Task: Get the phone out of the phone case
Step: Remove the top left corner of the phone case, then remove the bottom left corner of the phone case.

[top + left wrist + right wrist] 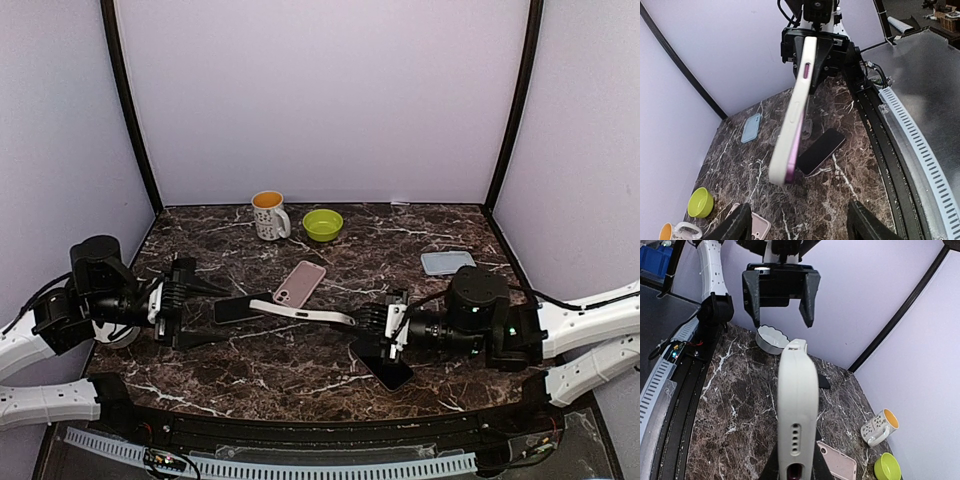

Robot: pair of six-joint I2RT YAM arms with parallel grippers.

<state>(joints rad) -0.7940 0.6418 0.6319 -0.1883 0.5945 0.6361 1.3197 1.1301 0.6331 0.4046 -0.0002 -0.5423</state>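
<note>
The phone case [300, 312] is white and is held edge-up in the air over the middle of the table. My right gripper [385, 325] is shut on its right end. In the right wrist view the case [797, 410] stands straight out from my right gripper [797, 471], its bottom port holes facing the camera. The phone [796, 145] shows as a purple edge along the case [792, 120]. My left gripper [190, 300] is open just left of the case's free end. In its own view the left gripper [800, 225] has nothing between its fingers.
A black phone [390, 372] lies below the right gripper and another dark phone [238, 308] lies by the left gripper. A pink case [300, 283], a blue case [447, 262], a mug [270, 215] and a green bowl [322, 224] sit farther back. A white bowl [771, 339] sits under the left arm.
</note>
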